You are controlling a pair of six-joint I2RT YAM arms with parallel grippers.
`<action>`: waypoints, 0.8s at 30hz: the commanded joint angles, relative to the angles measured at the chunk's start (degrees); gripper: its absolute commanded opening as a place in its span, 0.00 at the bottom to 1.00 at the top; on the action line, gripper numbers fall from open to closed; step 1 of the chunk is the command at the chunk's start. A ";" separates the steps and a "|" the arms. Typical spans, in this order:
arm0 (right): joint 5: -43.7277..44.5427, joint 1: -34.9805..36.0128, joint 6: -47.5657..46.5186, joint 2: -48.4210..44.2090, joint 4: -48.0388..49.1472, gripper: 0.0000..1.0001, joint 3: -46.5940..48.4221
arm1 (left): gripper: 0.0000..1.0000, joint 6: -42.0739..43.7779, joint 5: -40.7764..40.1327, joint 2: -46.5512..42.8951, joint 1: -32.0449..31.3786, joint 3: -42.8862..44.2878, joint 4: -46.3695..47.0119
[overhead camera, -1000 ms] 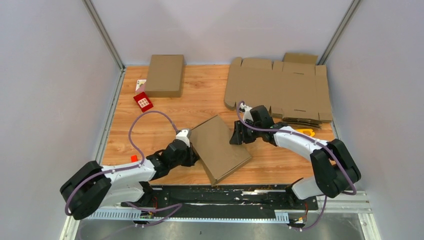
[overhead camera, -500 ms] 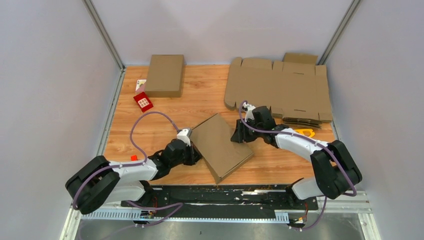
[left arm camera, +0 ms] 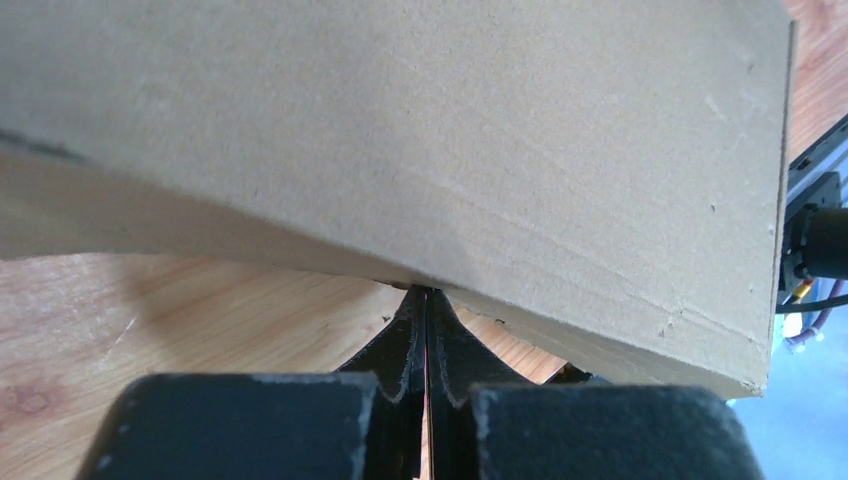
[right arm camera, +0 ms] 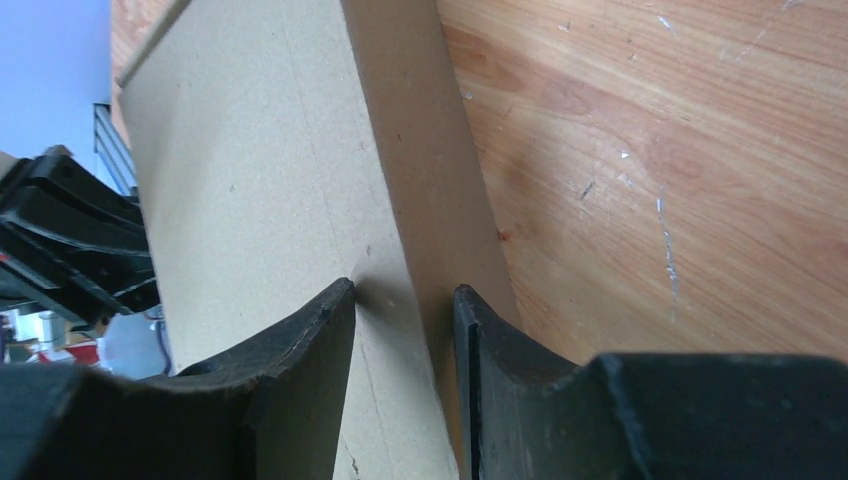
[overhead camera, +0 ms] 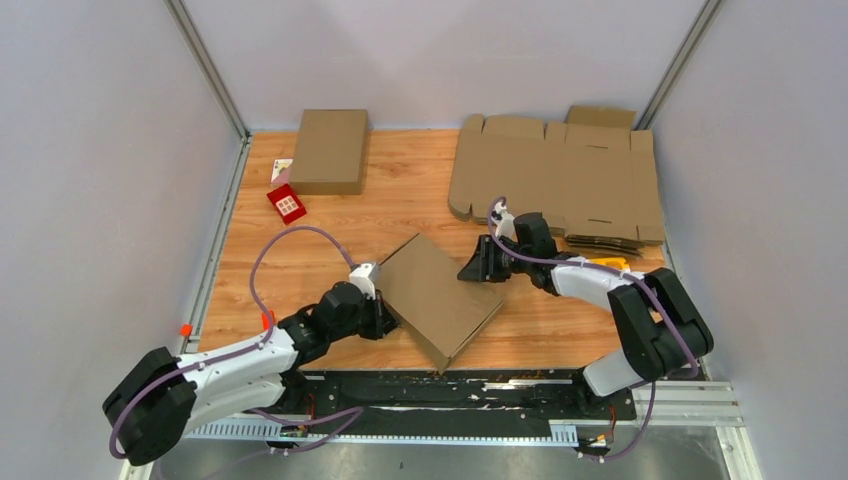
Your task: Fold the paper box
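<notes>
Paper box (overhead camera: 440,298) lies near the middle of the desk (overhead camera: 400,190), turned diagonally between the two arms, and it is already closed into a flat brown carton with plain faces, sharp creases and low side walls. I judge it light and rather stiff across the panels, but the walls are thin corrugated board that will dent or buckle under a hard pinch, and the smooth paper can slip. The best hold, I think, is at an edge where a wall meets the top face, not on the wide panel, which is far broader than a tool. The left tool (left arm camera: 427,300) is fully closed, with its tips pressed against the lower edge of the box, which seems slightly raised there. The right tool (right arm camera: 400,295) stands half-narrow astride the opposite edge, one finger on the top face and one on the wall; I cannot tell whether it truly clamps.
</notes>
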 commanded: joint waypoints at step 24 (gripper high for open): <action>-20.22 -0.42 8.02 4.14 4.50 0.27 -0.72 | 0.00 3.73 -4.51 3.33 1.36 16.81 17.74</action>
